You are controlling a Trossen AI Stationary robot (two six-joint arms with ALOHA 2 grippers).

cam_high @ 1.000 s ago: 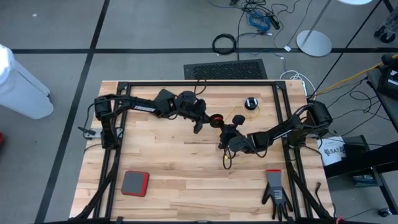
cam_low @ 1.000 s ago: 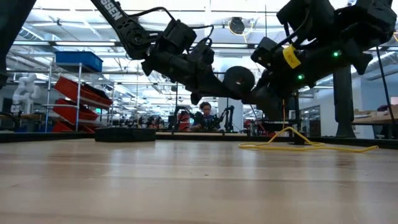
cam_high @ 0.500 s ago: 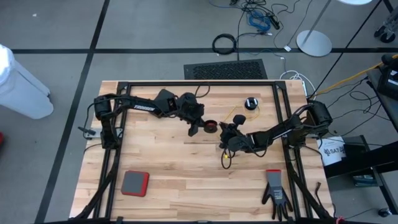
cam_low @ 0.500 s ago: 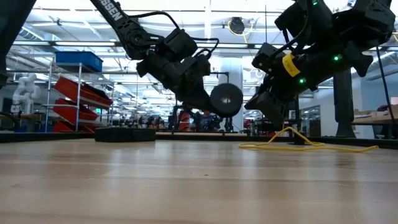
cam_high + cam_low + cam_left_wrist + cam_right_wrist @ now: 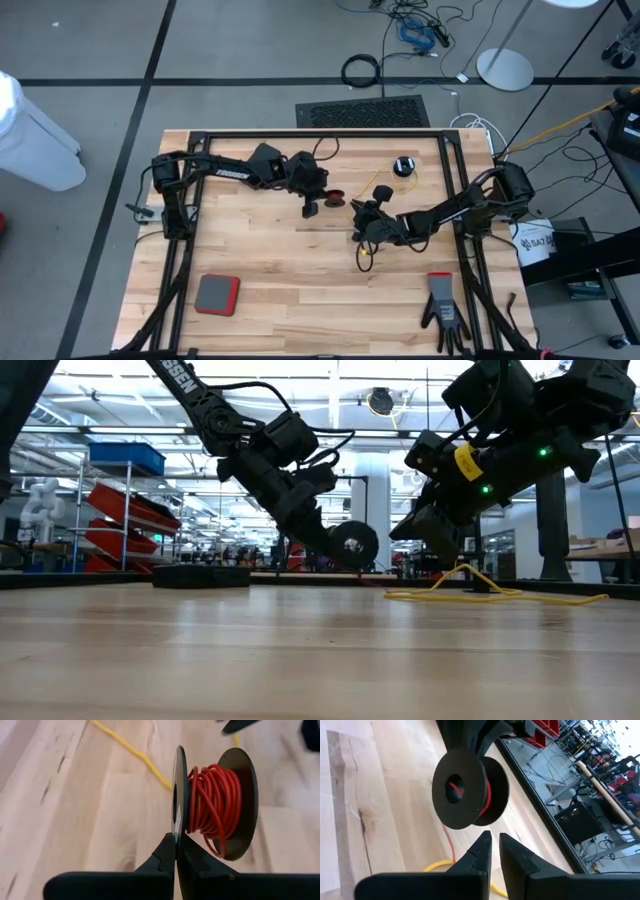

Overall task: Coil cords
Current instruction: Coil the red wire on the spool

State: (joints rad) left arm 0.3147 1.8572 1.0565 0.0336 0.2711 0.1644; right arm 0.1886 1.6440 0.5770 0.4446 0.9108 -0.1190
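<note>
My left gripper (image 5: 314,204) is shut on a small black reel (image 5: 212,807) wound with reddish-orange cord (image 5: 216,802), just above the table's middle (image 5: 355,543). A thin red tail (image 5: 448,840) hangs from the reel toward the table. My right gripper (image 5: 493,840) faces the reel from the right (image 5: 360,210). Its fingers stand a narrow gap apart with nothing between them. The yellow cord (image 5: 480,592) lies loose on the table and runs to a second black reel (image 5: 403,166) lying flat at the far right. My left gripper pinches the rim of one flange of the reel (image 5: 175,826) between its two fingers. The fingers come from the table's left, slanting down. The reel is lifted clear of the table with its axis about level, and the wound cord sits beyond the held flange.
A grey square pad (image 5: 217,294) with red edges lies near the front left and a black glove (image 5: 443,310) near the front right. A black frame (image 5: 300,133) runs around the table. Bare wood (image 5: 280,255) lies in front of the grippers.
My left gripper has carried the reel down and a little toward the table's left edge, away from my right gripper. The reel stays held and now hangs just above the table.
</note>
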